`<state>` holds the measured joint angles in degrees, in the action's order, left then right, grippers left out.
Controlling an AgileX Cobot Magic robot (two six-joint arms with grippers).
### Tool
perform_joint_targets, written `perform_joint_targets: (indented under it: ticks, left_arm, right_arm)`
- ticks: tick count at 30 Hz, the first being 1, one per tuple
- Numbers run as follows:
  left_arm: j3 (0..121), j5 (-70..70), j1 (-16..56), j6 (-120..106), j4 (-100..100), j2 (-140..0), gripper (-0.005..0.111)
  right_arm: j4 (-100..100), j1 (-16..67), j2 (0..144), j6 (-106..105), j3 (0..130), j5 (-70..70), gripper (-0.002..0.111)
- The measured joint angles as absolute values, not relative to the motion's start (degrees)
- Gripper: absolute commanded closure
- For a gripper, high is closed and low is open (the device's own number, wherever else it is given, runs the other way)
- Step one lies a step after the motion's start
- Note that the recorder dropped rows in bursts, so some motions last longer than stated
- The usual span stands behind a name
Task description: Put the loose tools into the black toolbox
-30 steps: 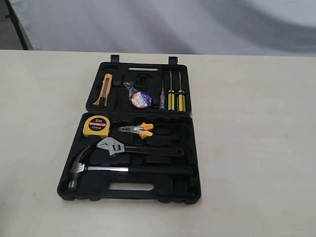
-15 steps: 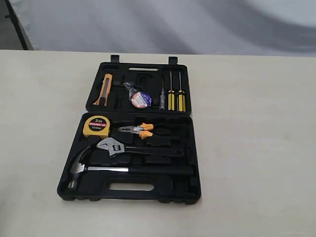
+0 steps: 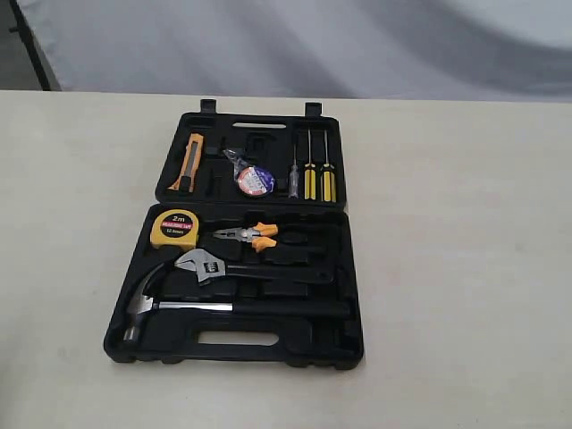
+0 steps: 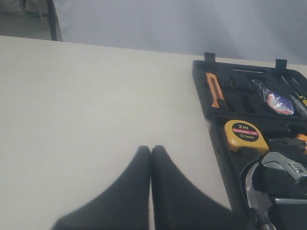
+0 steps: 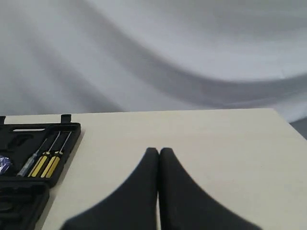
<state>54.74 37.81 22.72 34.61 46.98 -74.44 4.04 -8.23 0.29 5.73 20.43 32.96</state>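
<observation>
In the exterior view, the black toolbox (image 3: 344, 353) lies open and flat in the middle of the table (image 3: 465, 268). The hammer (image 3: 223, 307) sits in the near half. It lies long-ways from side to side, with its head at the left. The wrench (image 3: 232, 268) lies just behind it, pointing the same way. The tape roll (image 3: 255, 181) sits in the far half. We see no tool loose on the table, so we think the job is done. There is lots of bare table on both sides of the box. We see no gripper in this view.

In the left wrist view, the left gripper (image 4: 151, 148) is closed tight, fingers touching, and it holds nothing. It hangs over bare table beside the box. The hammer head and the yellow tape measure (image 4: 245, 135) are the nearest things to it. So we think this arm is nearer to the hammer.

In the right wrist view, the right gripper (image 5: 159, 151) is closed too, and empty. Only a far corner of the box shows, with the screwdrivers (image 5: 45, 165) in it. They lie well apart from this gripper. The table edge is near on the other side.
</observation>
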Motion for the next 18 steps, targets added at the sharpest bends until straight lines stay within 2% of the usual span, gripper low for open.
perform_joint_targets:
  ticks: [10, 18]
  left_arm:
    - [54.7, 37.8, 22.7, 34.6, 47.0, -74.4, 0.105]
    - [54.7, 37.8, 22.7, 34.6, 47.0, -74.4, 0.105]
  right_arm:
    - [3.0, -8.2, 0.3, 5.4, 6.7, 25.7, 0.109]
    - [2.8, -8.2, 0.3, 5.4, 1.6, 23.3, 0.109]
